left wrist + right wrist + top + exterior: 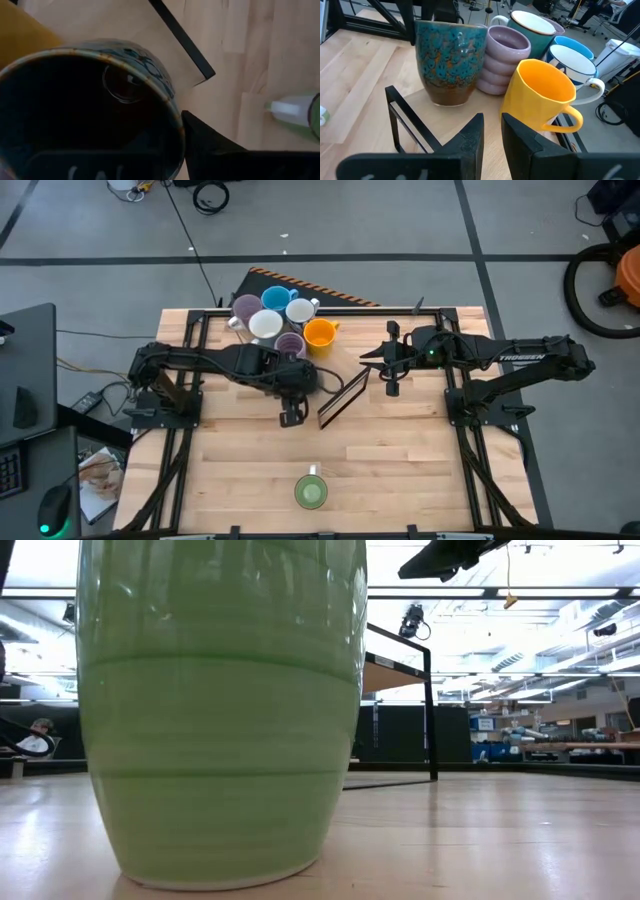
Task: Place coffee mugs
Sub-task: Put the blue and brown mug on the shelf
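- Green mug point(311, 493): upright, alone near the tabletop's front edge, well apart from the other mugs.
- Orange mug point(543, 95): upright at the cluster's right end, handle outward.
- Teal mug point(451, 61) with brown speckles: upright, just beside a ribbed lilac mug point(503, 59).
- Blue mug point(277, 299), a white mug, a dark teal mug with a white inside and a second lilac mug point(246, 308): packed close behind.

Overhead camera; table-level camera against green mug point(220, 710)

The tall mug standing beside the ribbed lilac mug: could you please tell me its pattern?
The tall speckled mug is mottled teal with brown flecks and a brown base, clearest in the right wrist view.
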